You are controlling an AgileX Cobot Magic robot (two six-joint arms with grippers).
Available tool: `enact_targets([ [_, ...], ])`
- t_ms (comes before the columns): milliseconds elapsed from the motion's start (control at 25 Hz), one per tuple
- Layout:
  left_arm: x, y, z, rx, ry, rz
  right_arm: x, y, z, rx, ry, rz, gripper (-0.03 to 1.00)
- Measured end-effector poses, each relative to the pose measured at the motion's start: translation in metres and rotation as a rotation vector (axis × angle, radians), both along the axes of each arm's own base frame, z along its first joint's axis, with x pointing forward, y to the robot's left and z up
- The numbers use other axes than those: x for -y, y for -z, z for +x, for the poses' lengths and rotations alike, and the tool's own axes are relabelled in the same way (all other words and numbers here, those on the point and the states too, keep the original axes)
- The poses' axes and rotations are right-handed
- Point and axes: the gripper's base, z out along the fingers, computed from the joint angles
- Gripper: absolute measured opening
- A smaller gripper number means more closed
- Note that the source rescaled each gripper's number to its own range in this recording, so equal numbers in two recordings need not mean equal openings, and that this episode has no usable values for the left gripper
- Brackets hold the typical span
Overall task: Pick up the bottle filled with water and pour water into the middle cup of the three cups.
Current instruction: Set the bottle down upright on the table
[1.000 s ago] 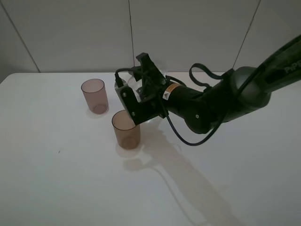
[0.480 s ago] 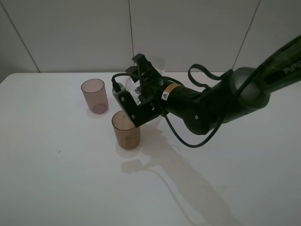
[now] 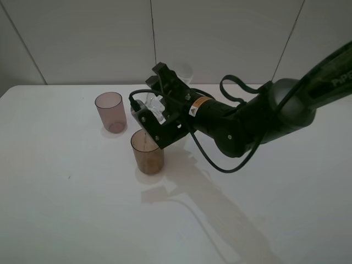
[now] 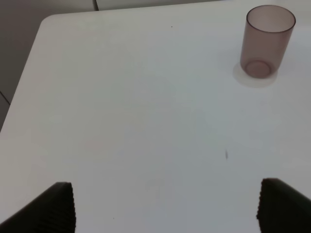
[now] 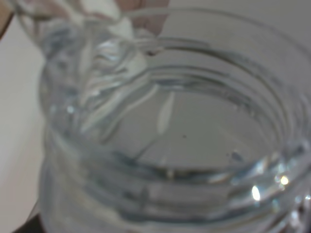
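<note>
On the white bench [image 3: 66, 209] the black right arm [image 3: 247, 118] is stretched across the middle. Its right claw [image 3: 159, 103] is pressed onto the small clear plastic bottle [image 5: 170, 160], wide-necked and uncapped, which is tipped neck-down over the translucent amber-brown cup [image 3: 147, 154]. The left claw [image 4: 165, 208] is held spread and empty above the bench. The pinkish-mauve cup [image 3: 110, 111] is set apart; a third is not seen. The bottle is judged light, thin-walled, easily squashed and slippery when wet, so the mid-body is best gripped.
</note>
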Motion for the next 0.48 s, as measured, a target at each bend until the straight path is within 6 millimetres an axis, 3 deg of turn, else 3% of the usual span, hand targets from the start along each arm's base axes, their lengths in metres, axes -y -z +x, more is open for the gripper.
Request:
enact_targets([
  [480, 0.0, 0.0, 0.0, 0.0, 0.0, 0.0, -0.0014, -0.0023, -0.0003, 0.056, -0.03, -0.03, 0.0],
])
